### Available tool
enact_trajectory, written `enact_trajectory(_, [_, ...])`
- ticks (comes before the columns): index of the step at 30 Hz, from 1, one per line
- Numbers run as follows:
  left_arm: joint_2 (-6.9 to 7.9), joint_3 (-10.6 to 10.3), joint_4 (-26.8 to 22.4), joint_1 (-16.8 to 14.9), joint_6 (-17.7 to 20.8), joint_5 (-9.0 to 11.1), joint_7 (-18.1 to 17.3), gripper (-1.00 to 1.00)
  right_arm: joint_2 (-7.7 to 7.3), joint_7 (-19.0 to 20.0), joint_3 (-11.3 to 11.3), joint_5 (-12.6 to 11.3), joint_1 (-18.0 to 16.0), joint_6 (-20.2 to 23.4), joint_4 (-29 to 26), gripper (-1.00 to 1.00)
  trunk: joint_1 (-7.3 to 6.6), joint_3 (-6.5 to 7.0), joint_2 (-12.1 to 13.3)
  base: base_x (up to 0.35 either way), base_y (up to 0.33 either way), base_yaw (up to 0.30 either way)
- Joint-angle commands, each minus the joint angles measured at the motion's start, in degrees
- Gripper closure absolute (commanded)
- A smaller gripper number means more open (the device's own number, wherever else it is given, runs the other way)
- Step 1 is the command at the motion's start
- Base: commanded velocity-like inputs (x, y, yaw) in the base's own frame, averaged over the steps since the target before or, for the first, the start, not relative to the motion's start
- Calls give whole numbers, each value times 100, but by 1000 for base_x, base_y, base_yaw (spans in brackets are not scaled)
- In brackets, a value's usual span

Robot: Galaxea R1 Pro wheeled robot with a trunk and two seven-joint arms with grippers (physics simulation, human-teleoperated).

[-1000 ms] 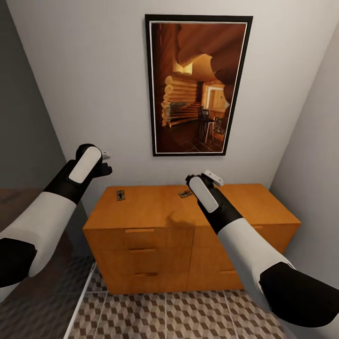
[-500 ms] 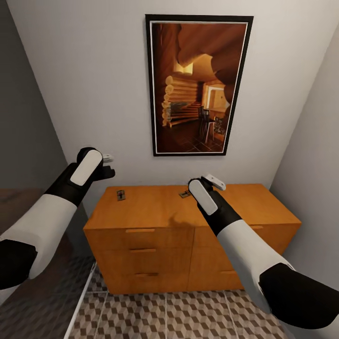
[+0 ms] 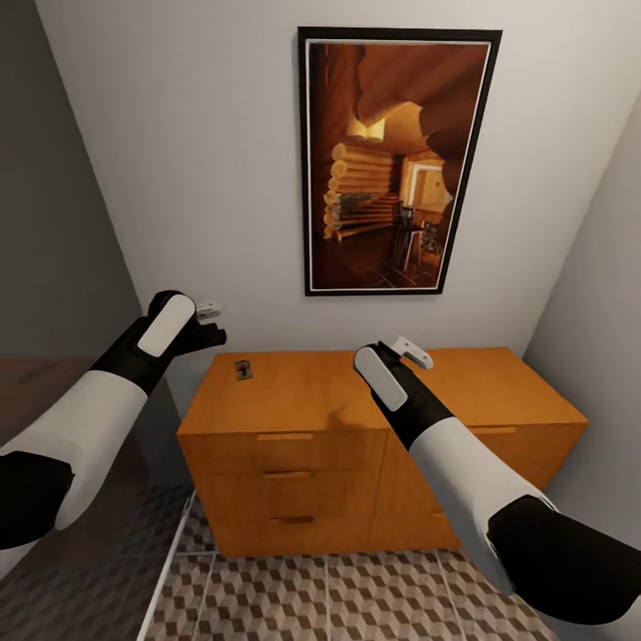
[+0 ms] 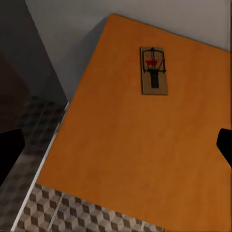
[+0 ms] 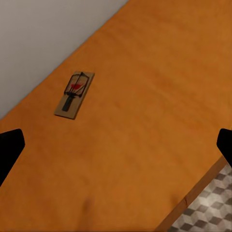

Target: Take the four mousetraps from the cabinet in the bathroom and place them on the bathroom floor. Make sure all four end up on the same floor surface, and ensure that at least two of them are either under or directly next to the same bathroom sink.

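The orange-brown cabinet (image 3: 303, 401) stands against the wall ahead of me. One mousetrap (image 3: 242, 369) lies near the back left of its top, and it appears under my left gripper (image 4: 116, 150) as a small board with wire (image 4: 154, 70). A second mousetrap (image 5: 74, 94) lies on the cabinet top (image 5: 145, 135) beneath my right gripper (image 5: 116, 145); my right forearm covers it in the head view. My left gripper (image 3: 212, 323) hovers open off the cabinet's left back corner. My right gripper (image 3: 408, 354) hangs open above the top's middle. The cube-patterned bathroom floor (image 3: 356, 596) runs in front.
A tall framed painting (image 3: 399, 160) hangs on the wall above the cabinet. A grey wall and a glass panel with a pale edge (image 3: 169, 552) close off the left. The right wall (image 3: 605, 338) stands close beside the cabinet's right end.
The camera has turned slightly left, so everything sits further right in the picture. My right gripper has dropped a little, and its forearm now covers the second mousetrap in the head view.
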Motion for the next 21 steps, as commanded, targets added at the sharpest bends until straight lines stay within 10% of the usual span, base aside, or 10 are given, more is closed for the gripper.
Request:
enact_trajectory(1, [9,-30,-3,-7,-5,59,41,-100,-2,-36,17,-9,-7,55,-1,-100,2,-9,-7,5,34,0])
enact_trajectory(21, [-134,-65,39,-6,-43,63,-31,-100,6,-43,235,-26,-7,37,19,-100,2,-9,-7,156,7,0])
